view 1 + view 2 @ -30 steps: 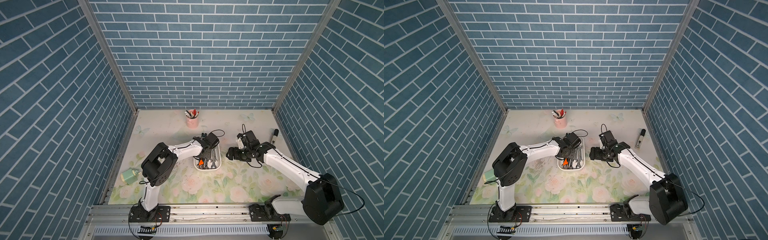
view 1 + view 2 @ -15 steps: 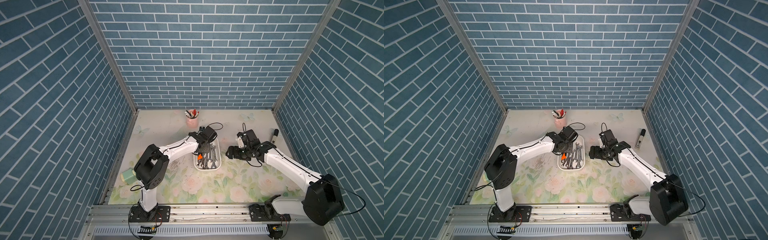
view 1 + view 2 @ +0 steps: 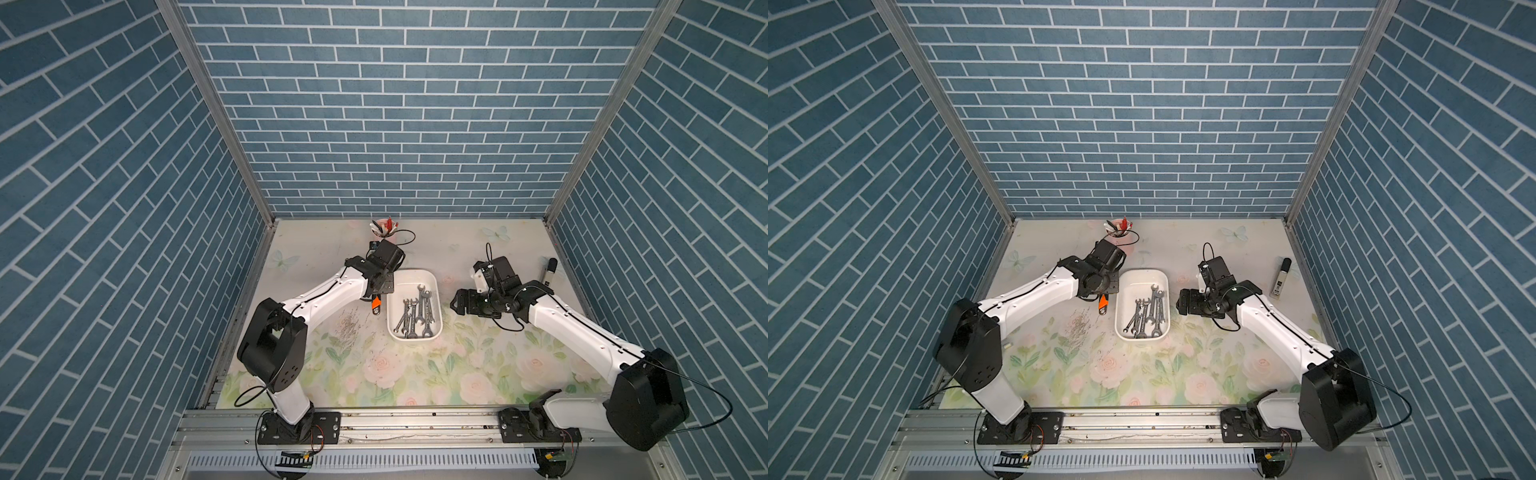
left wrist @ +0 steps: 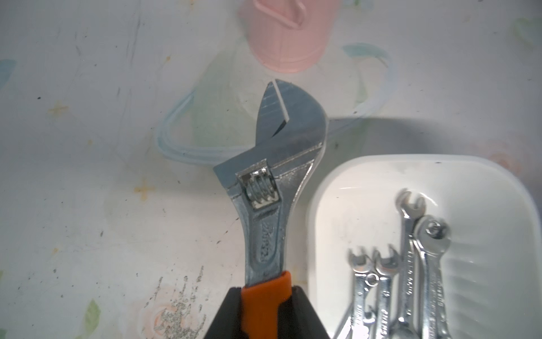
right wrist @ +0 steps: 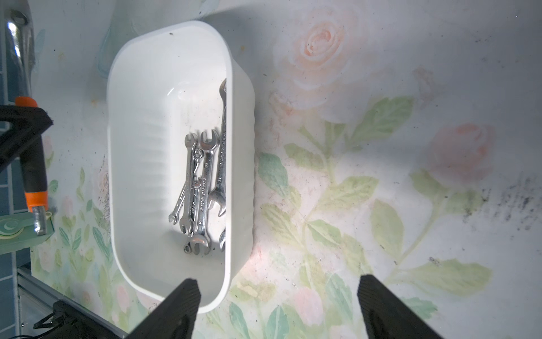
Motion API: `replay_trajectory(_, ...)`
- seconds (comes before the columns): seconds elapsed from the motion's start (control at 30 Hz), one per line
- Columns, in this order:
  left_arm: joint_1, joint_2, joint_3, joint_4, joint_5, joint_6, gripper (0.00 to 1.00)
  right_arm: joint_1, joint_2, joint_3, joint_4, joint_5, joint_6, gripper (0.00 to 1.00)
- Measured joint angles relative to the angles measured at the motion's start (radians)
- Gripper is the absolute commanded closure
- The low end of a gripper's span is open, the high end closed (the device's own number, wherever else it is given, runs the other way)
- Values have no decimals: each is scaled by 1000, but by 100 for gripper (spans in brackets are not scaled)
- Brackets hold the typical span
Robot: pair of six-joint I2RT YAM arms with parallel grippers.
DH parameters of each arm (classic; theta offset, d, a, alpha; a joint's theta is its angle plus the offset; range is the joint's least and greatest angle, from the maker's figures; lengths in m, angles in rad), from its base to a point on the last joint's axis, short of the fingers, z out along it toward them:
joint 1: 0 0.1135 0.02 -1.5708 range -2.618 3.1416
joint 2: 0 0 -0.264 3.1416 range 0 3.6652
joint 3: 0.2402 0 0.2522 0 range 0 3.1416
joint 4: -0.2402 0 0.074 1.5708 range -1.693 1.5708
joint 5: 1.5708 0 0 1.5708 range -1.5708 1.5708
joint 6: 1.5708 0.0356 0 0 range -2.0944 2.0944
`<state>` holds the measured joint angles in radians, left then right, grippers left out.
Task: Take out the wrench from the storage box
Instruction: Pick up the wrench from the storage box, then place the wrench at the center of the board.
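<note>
Adjustable wrench (image 4: 275, 182) clamped by its orange handle in the narrow left pincer (image 4: 265, 296), steel head jutting out ahead, outside the white storage box (image 4: 381, 164), just beside its long wall, above the desk (image 3: 478, 365), right pincer (image 5: 278, 287) spread wide, empty, by the opposite wall

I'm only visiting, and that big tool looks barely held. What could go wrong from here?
1. The left claw grips the adjustable wrench by its handle, with the metal head sticking far out, so it might tilt or slip free.
2. The wrench is held close beside the storage box and points toward the pink cup, so a careless swing might knock either.
</note>
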<state>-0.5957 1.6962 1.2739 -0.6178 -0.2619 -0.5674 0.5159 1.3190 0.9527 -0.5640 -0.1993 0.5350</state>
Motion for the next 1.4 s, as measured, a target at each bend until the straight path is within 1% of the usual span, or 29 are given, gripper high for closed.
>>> replay_trajectory(0.13,29,3,-79,36,1,14,95,0,1,7,-1,-1,0,12)
replay_trajectory(0.23,37,23,-109,60,6,21,95,0,5,11,-5,-1,0,12)
replay_trajectory(0.57,40,115,-150,143,31,29,95,0,8,20,-14,0,0,12)
replay_trajectory(0.87,40,123,-176,186,43,27,94,0,11,20,-24,0,0,12)
replay_trajectory(1.13,40,128,-196,219,45,14,83,0,35,20,-30,5,0,12)
replay_trajectory(1.23,40,128,-201,224,46,13,80,0,35,20,-32,8,0,12)
replay_trajectory(1.33,40,128,-203,228,46,10,73,0,35,20,-37,12,1,12)
replay_trajectory(1.4,40,128,-203,228,46,8,69,1,35,20,-42,13,2,12)
